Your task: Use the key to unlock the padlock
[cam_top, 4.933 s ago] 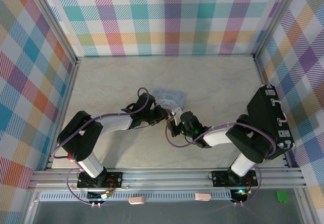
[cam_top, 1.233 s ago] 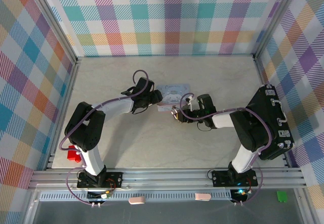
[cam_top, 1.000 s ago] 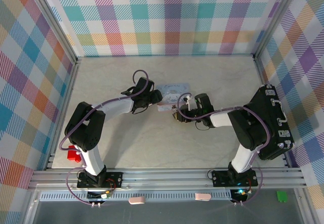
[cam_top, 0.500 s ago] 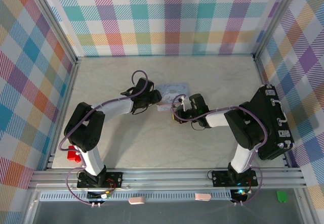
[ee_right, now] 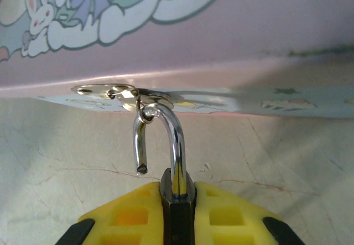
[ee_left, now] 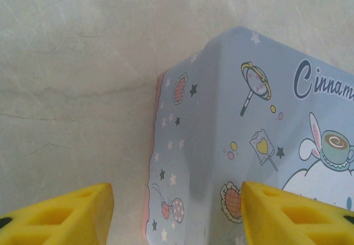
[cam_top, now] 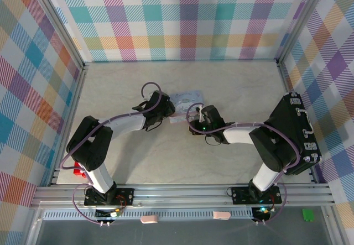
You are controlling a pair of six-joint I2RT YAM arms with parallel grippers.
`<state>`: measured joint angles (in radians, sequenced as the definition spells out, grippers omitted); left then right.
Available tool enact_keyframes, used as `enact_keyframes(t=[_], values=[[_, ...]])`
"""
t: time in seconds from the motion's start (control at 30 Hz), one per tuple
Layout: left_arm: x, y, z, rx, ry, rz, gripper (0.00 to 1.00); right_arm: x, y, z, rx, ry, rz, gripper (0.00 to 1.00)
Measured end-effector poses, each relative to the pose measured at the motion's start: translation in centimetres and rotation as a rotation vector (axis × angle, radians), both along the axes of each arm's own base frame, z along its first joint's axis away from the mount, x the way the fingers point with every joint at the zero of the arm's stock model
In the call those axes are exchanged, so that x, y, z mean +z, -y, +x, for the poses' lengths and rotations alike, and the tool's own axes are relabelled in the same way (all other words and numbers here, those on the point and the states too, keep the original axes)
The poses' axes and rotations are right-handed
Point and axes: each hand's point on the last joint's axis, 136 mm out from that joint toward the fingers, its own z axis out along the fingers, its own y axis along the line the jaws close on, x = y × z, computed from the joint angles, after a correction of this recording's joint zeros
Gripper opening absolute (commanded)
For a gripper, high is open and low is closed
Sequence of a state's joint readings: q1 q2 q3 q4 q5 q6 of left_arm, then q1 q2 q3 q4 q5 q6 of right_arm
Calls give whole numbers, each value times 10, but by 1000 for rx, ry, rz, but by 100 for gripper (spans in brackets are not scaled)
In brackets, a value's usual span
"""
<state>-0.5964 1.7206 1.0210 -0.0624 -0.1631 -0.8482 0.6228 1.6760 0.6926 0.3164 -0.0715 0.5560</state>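
Now, on marbled tabletop (cam_top: 221,84) amid plaid walls (cam_top: 188,18): my right gripper (ee_right: 178,191) tight on the padlock (ee_right: 176,145), left gripper (ee_left: 177,212) agape.

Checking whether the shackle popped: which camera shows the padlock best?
Right wrist: the padlock sits between the jaws of the right gripper, shackle end free, hooked through the tin's hasp. Top external: a speck by that gripper. Left wrist faces the tin.
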Motion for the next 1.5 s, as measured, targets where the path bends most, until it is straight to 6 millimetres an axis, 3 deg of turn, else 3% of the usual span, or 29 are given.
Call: enact_keyframes(t=[0.3, 0.97, 1.3, 1.5], values=[[-1, 17, -18, 16, 4, -22, 61, -8, 13, 2, -201, -83, 72, 0], [0, 35, -36, 28, 15, -27, 61, 1, 25, 21, -450, -173, 267, 0], [0, 38, -38, 21, 12, -28, 63, 20, 33, 42, -462, -202, 401, 0], [0, 39, -39, 16, 8, -29, 63, 19, 39, 42, -456, -226, 410, 0]])
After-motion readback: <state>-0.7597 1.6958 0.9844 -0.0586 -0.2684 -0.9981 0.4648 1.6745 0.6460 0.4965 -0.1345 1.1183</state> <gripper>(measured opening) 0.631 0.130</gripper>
